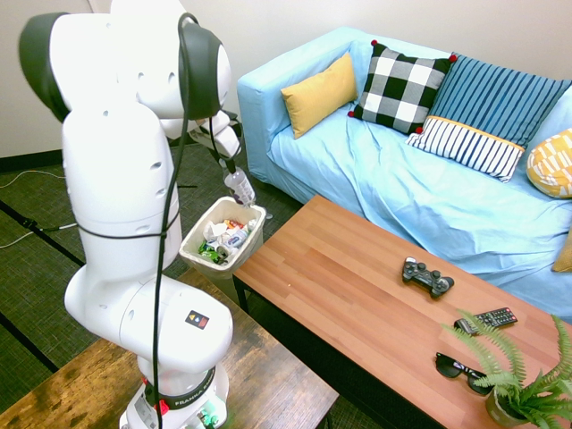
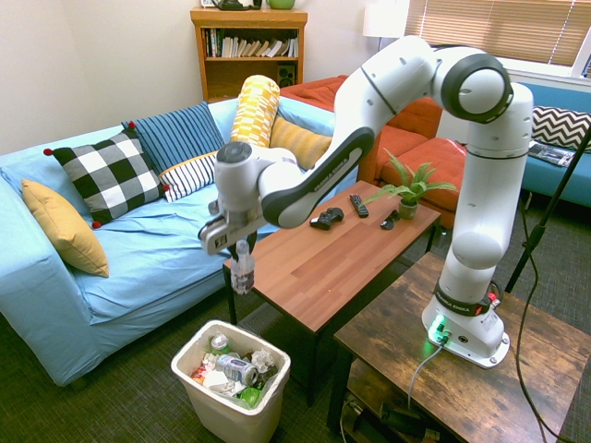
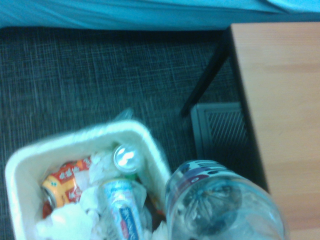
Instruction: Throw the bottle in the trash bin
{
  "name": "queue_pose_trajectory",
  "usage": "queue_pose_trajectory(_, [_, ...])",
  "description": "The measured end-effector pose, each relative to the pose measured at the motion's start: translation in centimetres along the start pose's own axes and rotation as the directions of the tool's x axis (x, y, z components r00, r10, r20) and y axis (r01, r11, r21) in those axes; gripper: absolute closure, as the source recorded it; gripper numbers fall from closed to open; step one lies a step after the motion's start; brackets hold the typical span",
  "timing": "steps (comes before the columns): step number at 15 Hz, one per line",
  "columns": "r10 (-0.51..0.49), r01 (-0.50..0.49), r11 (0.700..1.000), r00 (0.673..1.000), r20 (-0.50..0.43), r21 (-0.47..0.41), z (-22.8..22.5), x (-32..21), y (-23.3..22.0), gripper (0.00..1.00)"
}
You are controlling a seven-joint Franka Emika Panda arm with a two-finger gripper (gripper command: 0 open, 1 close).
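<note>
I had the gripper [image 2: 242, 247] clamped on the neck of the bottle [image 2: 243, 273], which hung from it, base down, in the air beside the near corner of the table [image 2: 305, 268] and above the floor. The bin [image 2: 231, 406] stood on the dark carpet below, a little to one side, holding cans, wrappers and crumpled paper. In the wrist view the bottle's base filled the lower edge, overlapping the bin's rim. On the table lay a gamepad [image 1: 426, 276], a remote [image 1: 485, 319] and sunglasses [image 1: 460, 370] by a potted fern [image 1: 518, 384]. The blue sofa [image 1: 429, 197] stood beyond with its cushions.
</note>
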State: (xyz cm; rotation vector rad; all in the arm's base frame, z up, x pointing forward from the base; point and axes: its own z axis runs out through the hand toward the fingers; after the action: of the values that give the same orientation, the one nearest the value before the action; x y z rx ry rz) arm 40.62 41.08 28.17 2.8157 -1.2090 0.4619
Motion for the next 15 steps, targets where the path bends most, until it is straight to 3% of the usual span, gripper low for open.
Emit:
queue_pose_trajectory(5, [-0.053, 0.053, 0.999, 0.999, -0.011, -0.001, 9.3, -8.5, -6.2, 1.0])
queue_pose_trajectory(6, [-0.054, 0.055, 0.999, 0.998, -0.016, 0.002, 10.5, -9.8, -7.4, 0.0])
queue_pose_trajectory(11, [-0.01, 0.01, 1.0, 0.999, -0.031, -0.019, 15.4, -11.0, -10.4, 0.0])
queue_pose_trajectory(15, [0.043, -0.042, 0.998, 0.999, 0.006, -0.041, 15.9, -9.6, -11.3, 0.0])
